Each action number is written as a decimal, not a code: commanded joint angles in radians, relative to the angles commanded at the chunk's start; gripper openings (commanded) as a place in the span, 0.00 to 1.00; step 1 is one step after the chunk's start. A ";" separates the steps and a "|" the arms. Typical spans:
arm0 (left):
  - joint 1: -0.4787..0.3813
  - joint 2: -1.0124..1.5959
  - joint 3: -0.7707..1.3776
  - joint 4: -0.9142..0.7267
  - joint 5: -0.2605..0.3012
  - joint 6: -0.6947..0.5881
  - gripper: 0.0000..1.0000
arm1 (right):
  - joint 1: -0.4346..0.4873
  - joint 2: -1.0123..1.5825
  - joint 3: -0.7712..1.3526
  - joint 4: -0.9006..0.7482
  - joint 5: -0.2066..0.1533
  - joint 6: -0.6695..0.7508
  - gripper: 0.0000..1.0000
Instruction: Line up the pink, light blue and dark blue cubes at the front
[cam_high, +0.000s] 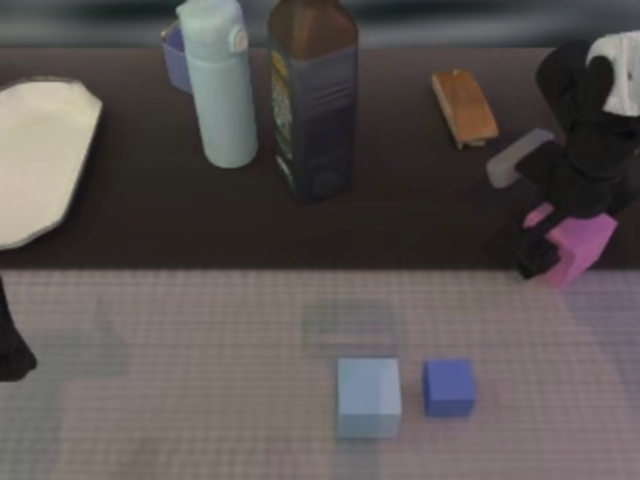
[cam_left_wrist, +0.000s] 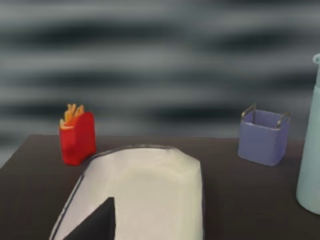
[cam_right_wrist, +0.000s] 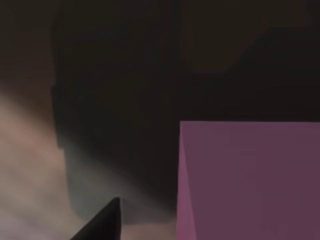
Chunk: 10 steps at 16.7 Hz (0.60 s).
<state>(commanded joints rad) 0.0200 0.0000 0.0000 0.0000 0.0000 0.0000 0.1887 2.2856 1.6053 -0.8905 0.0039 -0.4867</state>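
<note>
The pink cube sits at the far right, straddling the edge between the dark brown strip and the grey-lilac front. My right gripper is down at the cube's left side, open. In the right wrist view one dark fingertip stands apart from the pink cube, with a gap between them. The light blue cube and the smaller dark blue cube rest side by side on the front, right of centre. My left gripper is parked at the left edge.
On the brown strip stand a pale blue bottle, a dark brown bottle, a periwinkle container, a white tray, a brown block and a grey bar. A red fries box stands beyond the tray.
</note>
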 joint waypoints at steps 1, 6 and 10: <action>0.000 0.000 0.000 0.000 0.000 0.000 1.00 | 0.000 0.000 0.000 0.000 0.000 0.000 0.70; 0.000 0.000 0.000 0.000 0.000 0.000 1.00 | 0.000 0.000 0.000 0.000 0.000 0.000 0.32; 0.000 0.000 0.000 0.000 0.000 0.000 1.00 | 0.000 0.000 0.000 0.000 0.000 0.000 0.02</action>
<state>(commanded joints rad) 0.0200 0.0000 0.0000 0.0000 0.0000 0.0000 0.1887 2.2856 1.6053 -0.8905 0.0039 -0.4867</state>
